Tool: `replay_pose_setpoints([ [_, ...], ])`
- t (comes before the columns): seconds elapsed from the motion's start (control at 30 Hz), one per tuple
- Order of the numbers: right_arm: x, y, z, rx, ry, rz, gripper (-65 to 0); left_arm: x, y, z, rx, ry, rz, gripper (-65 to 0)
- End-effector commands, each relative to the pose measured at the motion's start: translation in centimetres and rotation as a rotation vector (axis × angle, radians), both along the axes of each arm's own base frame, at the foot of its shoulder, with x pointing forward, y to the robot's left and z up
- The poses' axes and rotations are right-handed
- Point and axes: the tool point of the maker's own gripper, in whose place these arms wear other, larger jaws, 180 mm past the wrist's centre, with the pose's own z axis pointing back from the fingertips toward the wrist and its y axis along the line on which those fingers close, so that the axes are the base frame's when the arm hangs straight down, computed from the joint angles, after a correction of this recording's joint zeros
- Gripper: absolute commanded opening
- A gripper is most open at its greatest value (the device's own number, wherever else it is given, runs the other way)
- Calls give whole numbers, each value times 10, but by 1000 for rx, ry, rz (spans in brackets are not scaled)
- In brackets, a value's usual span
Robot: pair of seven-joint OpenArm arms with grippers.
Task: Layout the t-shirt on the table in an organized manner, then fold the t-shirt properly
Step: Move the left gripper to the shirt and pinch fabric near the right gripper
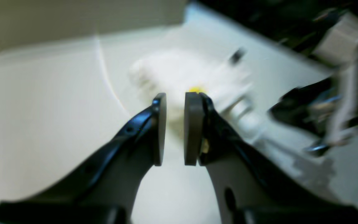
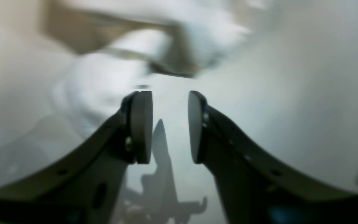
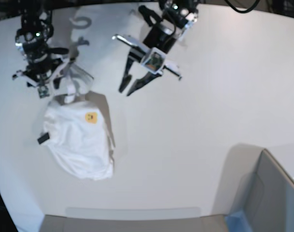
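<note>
A: Where can you pass?
B: The surface (image 3: pixel 195 121) right of the shirt (image 3: pixel 77 137) lies bare for you.
A: Obstacles?
B: The grey box (image 3: pixel 270 193), near right corner; the shirt, left.

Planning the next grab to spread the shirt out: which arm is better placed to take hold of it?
Probably the right arm. Its claw hangs directly above the bunched t-shirt at its top edge. The left claw hovers off to the side over bare table, jaws only slightly apart.
</note>
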Motion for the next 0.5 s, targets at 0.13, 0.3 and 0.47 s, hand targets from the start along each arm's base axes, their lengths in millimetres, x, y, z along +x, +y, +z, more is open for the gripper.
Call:
replay_pose_setpoints([
  [0.13, -2, -50, 29, 58, -108, -175, -373, -11, -44, 18, 10, -22, -151, -453],
  [0.3, -22, -75, 28, 218, -94, -261, -373, -23, -83, 23, 72, -14, -296, -443],
  [0.47, -36, -87, 14, 242, -54, -311, -373, -20, -96, 7, 117, 2, -326, -432],
])
